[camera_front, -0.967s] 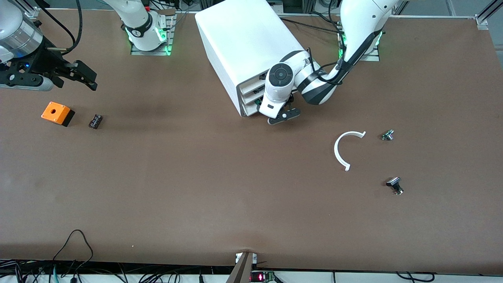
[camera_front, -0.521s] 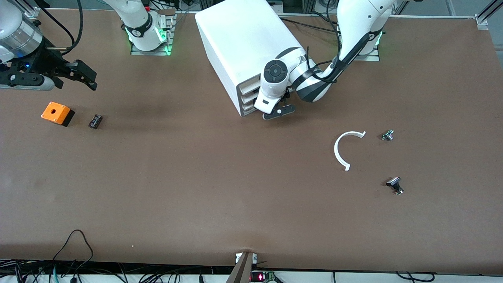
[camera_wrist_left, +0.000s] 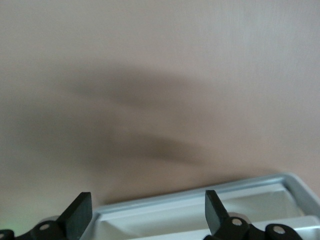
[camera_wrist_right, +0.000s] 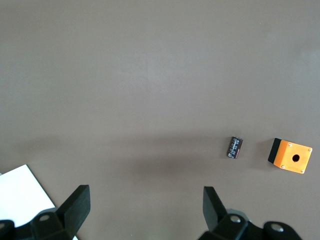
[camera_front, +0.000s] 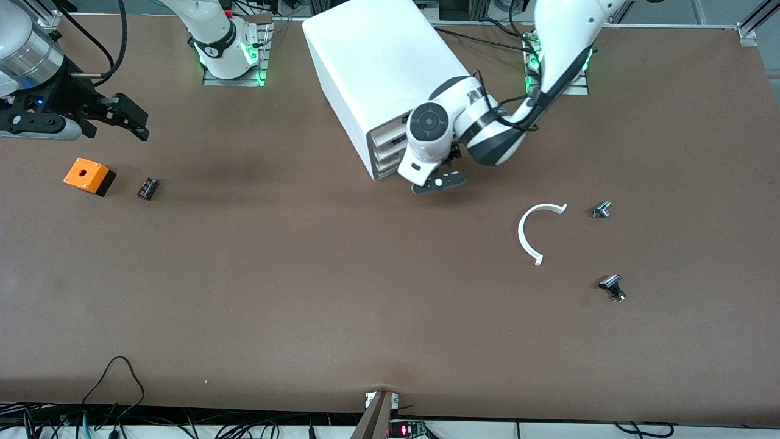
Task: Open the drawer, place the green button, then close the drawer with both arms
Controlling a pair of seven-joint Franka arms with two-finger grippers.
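The white cabinet (camera_front: 378, 73) stands at the robots' side of the table, its drawer fronts facing the front camera. The lowest drawer (camera_front: 386, 173) is mostly hidden by the left arm's wrist. In the left wrist view its white tray rim (camera_wrist_left: 200, 197) and part of its inside show between my fingers. My left gripper (camera_front: 436, 181) (camera_wrist_left: 146, 212) is open and low in front of the drawers. The green-capped button (camera_front: 601, 209) lies on the table toward the left arm's end. My right gripper (camera_front: 129, 117) (camera_wrist_right: 145, 205) is open and empty, up over the right arm's end of the table.
A white C-shaped ring (camera_front: 529, 235) lies beside the green button. A black-capped silver-stemmed button (camera_front: 612, 286) lies nearer the front camera. An orange box with a hole (camera_front: 89, 175) (camera_wrist_right: 291, 156) and a small black cylinder (camera_front: 148, 188) (camera_wrist_right: 235, 147) lie under the right gripper.
My left gripper moved in toward the drawer fronts, then back out toward the front camera. The right arm has barely moved.
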